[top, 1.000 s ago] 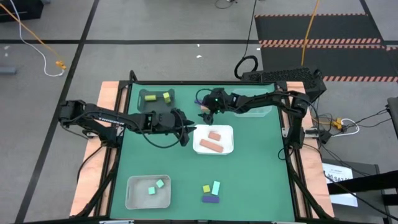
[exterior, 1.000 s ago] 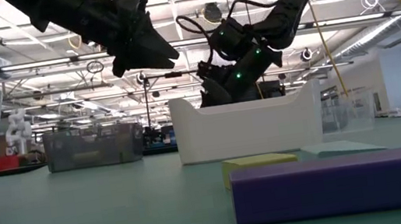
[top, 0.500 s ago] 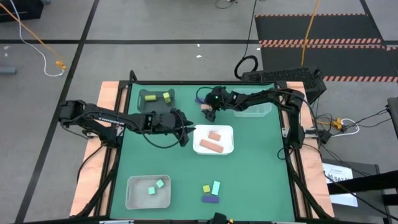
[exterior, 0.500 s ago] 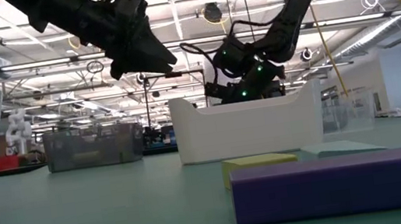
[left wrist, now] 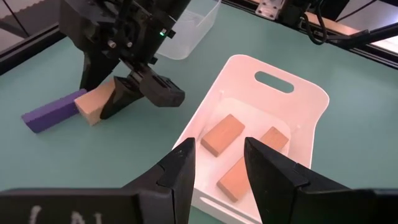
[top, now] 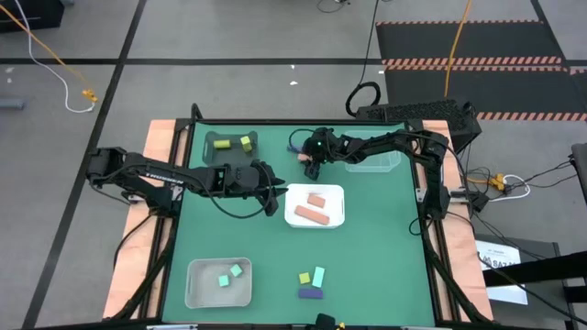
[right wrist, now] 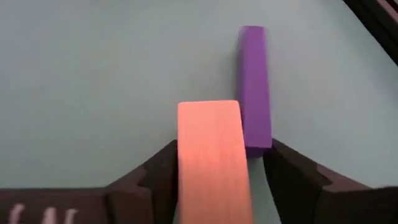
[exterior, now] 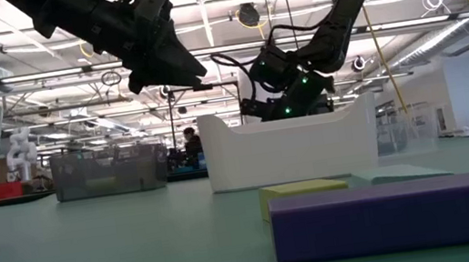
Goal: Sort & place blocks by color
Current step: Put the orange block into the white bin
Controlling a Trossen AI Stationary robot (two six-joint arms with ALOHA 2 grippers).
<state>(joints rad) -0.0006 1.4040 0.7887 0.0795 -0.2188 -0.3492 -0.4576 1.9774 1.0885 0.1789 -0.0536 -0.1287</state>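
Note:
A salmon-pink block [right wrist: 210,149] lies flat on the green table beside a purple bar [right wrist: 254,81], far of the white tray [top: 337,218]. My right gripper [right wrist: 221,163] is low over it, open, one finger on each long side; one finger [right wrist: 163,171] is close against the block, while a gap shows at the other [right wrist: 289,177]. In the left wrist view the same gripper [left wrist: 140,96] stands over the block [left wrist: 93,106]. My left gripper [left wrist: 217,149] hangs open with nothing in it above the tray's left end, where two salmon blocks [left wrist: 222,133] lie.
A dark tray at the far left holds two yellow blocks [top: 221,143]. A light tray [top: 197,291] at the near left holds two mint blocks. Loose yellow, mint and purple blocks [top: 311,293] lie near the front edge. A clear tray [top: 383,163] sits at the far right.
My right gripper has come down toward the salmon block and the purple bar and then stopped; in the low view it has sunk behind the white tray's far wall. The blocks lie as before.

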